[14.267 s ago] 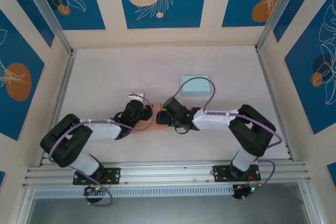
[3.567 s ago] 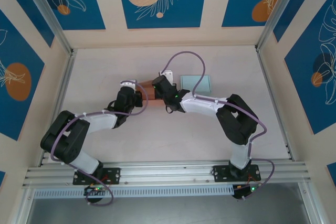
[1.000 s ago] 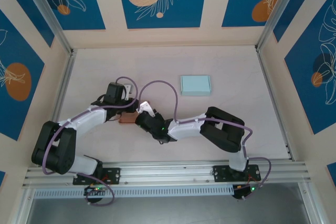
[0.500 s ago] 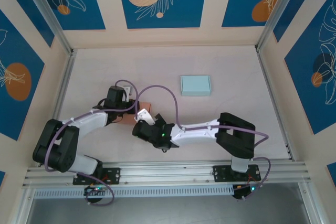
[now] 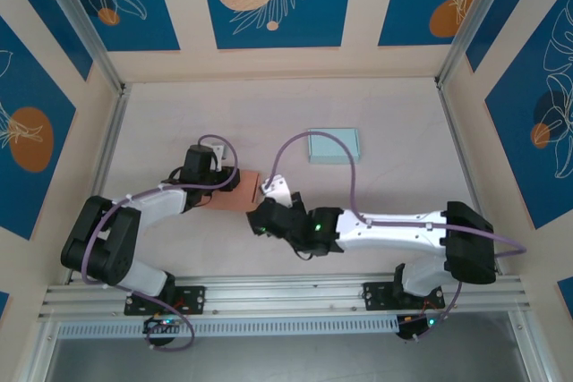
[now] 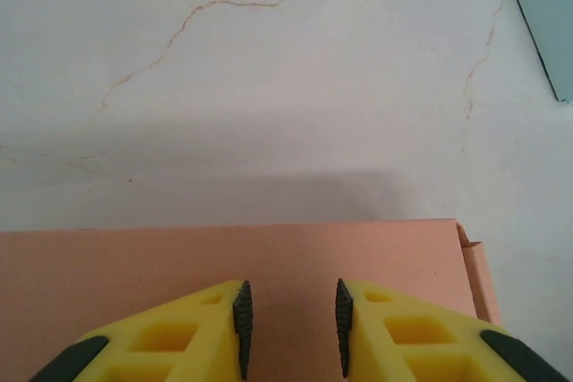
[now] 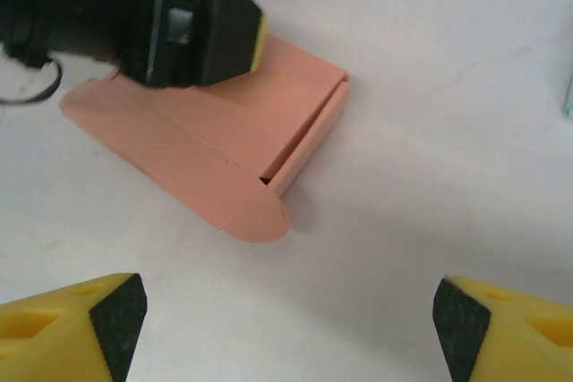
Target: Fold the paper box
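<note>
The pink paper box [image 5: 245, 192] lies flat on the table left of centre. My left gripper [image 5: 233, 183] rests on its top from the left. In the left wrist view its fingers [image 6: 237, 324] stand a little apart over the box's flat lid [image 6: 358, 257], with nothing pinched between them [image 6: 291, 328]. In the right wrist view the box [image 7: 269, 105] shows a rounded flap [image 7: 246, 212] sticking out along its near side, and the left gripper [image 7: 215, 42] sits on its far left part. My right gripper [image 7: 291, 319] stands wide open and empty, just short of the flap [image 5: 258, 219].
A light blue closed box [image 5: 333, 145] lies further back, right of centre; its corner shows in the left wrist view [image 6: 546, 15]. Aluminium rails [image 5: 107, 158] border the table on both sides, and the right arm's purple cable [image 5: 349, 176] arcs over the middle.
My right gripper has lifted away from the pink box and opened wide. The left gripper has stayed on the box's top, which shifted slightly left.
</note>
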Robot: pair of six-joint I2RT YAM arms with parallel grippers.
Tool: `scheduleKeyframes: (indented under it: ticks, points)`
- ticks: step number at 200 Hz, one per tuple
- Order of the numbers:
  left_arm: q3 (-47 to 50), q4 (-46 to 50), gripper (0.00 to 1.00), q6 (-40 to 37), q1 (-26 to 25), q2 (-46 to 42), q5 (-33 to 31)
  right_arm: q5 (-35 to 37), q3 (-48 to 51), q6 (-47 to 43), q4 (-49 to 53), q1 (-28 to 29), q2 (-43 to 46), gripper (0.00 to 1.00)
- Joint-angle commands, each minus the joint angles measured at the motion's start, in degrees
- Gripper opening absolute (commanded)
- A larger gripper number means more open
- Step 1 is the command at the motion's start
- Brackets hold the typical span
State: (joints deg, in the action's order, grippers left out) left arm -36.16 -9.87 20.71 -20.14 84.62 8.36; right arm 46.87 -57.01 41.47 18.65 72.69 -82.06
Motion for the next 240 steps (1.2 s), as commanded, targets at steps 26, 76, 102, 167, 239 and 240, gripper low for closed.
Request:
scheduleKeyframes:
  ticks: [26, 76, 102, 167, 239, 240]
  points:
    - [0.31, 1.83, 0.33, 1.08, -0.16, 1.16, -0.41, -18.05, -2.45, 8.75, -1.24, -10.24, -2.86, 0.92]
    - [0.52, 1.91, 0.33, 1.87, -0.25, 0.57, -0.05, -26.3, -11.8, 5.52, 2.78, -15.51, -12.68, 0.99]
    - [0.69, 2.52, 0.33, 1.77, -0.25, -0.51, -0.54, -29.21, -13.96, 4.73, 2.26, -16.32, -17.31, 0.99]
    - [-0.95, 8.44, 0.56, 1.46, -0.25, -6.54, -1.9, -29.06, -18.55, 4.58, 5.94, -16.0, -26.82, 0.76]
    - [-4.64, 23.99, 0.75, -6.55, -0.11, -11.93, -22.41, -26.19, -19.57, 4.04, 10.39, -13.04, -23.68, 0.75]
    - [-4.63, 23.92, 0.75, -6.56, -0.14, -11.89, -22.29, -26.16, -19.64, 4.05, 10.41, -12.98, -23.63, 0.75]
